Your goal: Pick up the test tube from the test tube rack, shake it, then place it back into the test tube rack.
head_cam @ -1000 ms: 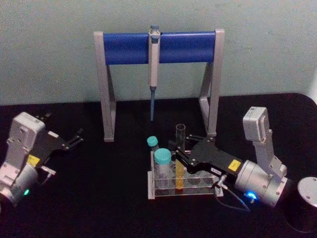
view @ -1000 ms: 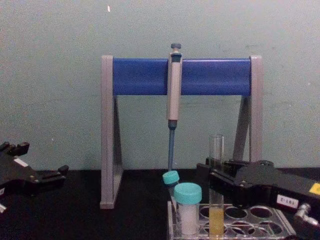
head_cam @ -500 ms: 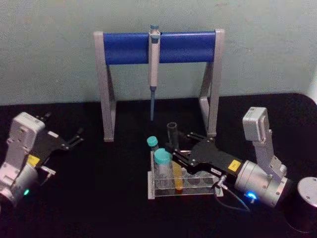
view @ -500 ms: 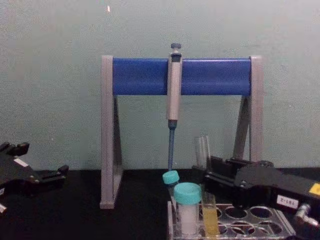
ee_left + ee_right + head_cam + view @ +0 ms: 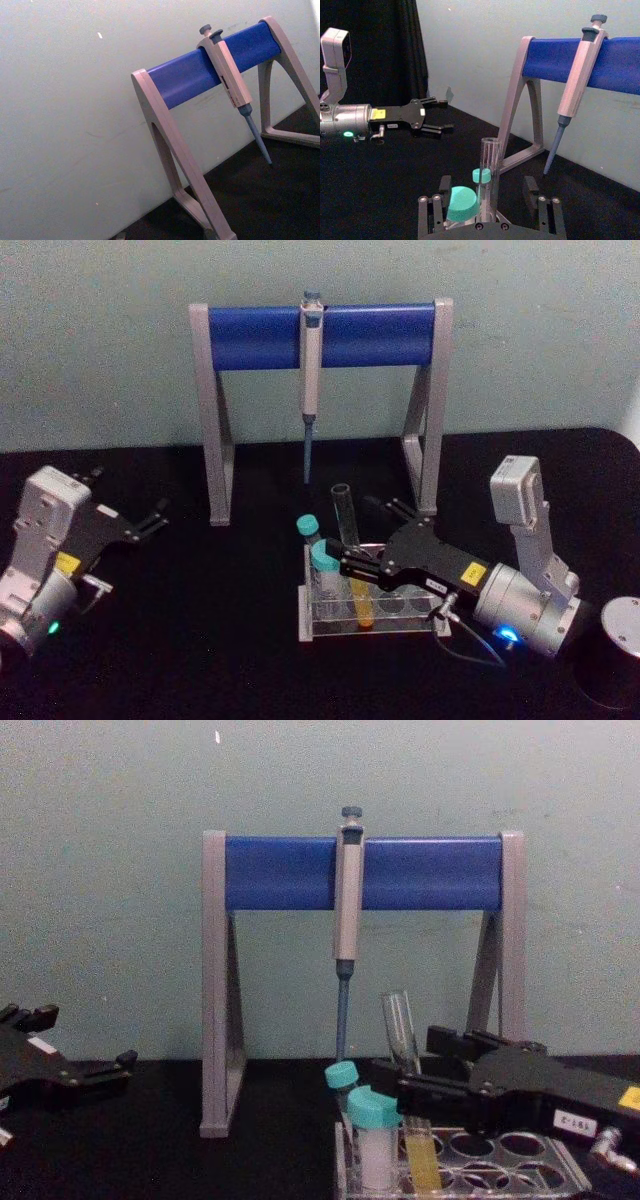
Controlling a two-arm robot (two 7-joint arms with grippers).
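A: The jaws of the right gripper (image 5: 352,570) are opening around the tall thin clear glass test tube (image 5: 352,565), about midway up, above the yellow-orange liquid. Compared with a second ago?

B: A second ago the tube stood upright in the rack. Now it leans, its open mouth tipped toward the robot's left and its liquid end still down in the low clear plastic test tube rack (image 5: 400,625). In the chest view the tilt is plain: the test tube (image 5: 405,1060) slants away from the right gripper (image 5: 405,1082), whose black fingers (image 5: 430,1085) have opened.

A: And relative to the jaws?

B: The tube runs between them, glass above and below the jaws. From the right wrist view the test tube (image 5: 487,175) rises straight up between the two fingers, just beside the teal-capped white vial (image 5: 461,202).

A: Anything else shifted?

B: No. The second teal-capped vial (image 5: 307,528) stays at the rack's back corner, the grey-blue pipette (image 5: 310,380) still hangs on the grey-and-blue stand (image 5: 320,335), and the left gripper (image 5: 150,518) sits parked above the black counter (image 5: 200,640), jaws spread, well apart from the rack.
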